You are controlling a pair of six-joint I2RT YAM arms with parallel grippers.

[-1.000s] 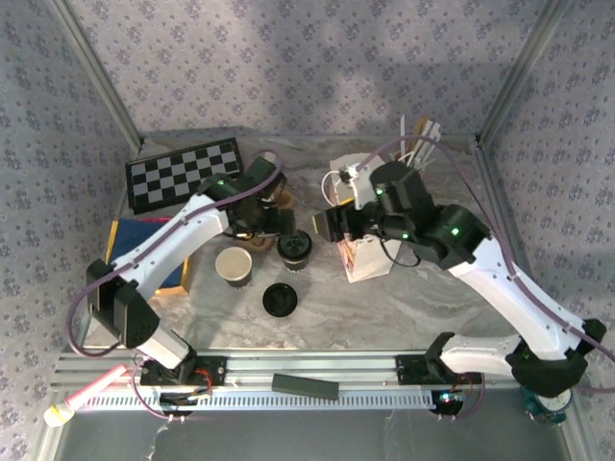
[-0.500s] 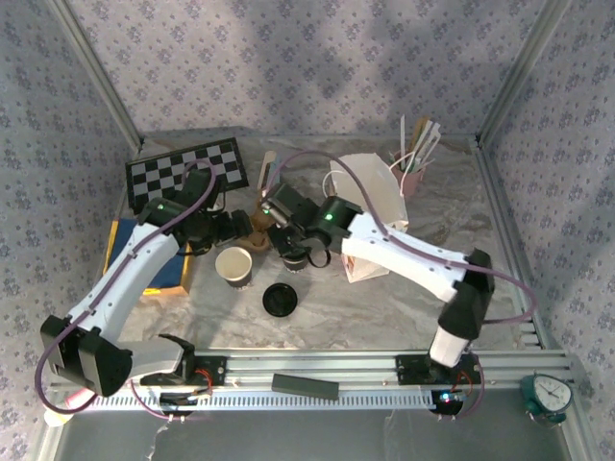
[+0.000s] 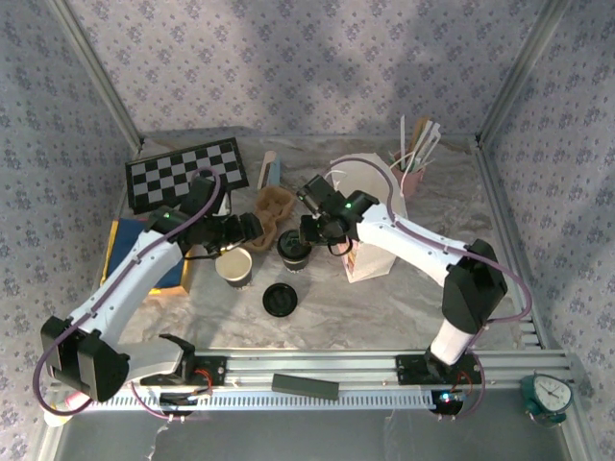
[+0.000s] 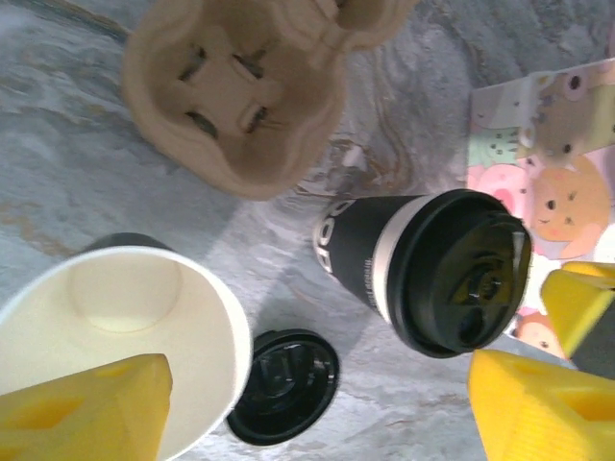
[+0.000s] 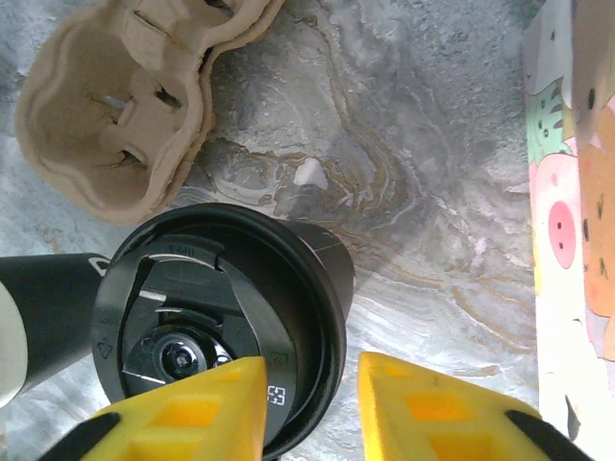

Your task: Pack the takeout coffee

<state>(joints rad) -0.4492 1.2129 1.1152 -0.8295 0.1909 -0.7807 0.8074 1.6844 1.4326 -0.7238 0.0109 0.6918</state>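
Jaws narrowly parted, the right gripper [image 5: 312,408] hangs above the takeout coffee [image 5: 226,317], probably lining up a grasp, while the left gripper [image 4: 317,389] stands beside it, jaws wide.

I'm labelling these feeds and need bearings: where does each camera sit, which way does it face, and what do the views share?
Top external: above and behind the arms, looking down at the table; both arms, left hand and right hand show.
Left wrist: on the left arm, looking down at the takeout coffee and lidless cup; its yellow fingers show.
Right wrist: on the right arm, looking down at the coffee's lid; its yellow fingers show.
Shared: coffee and cardboard carrier in all three.
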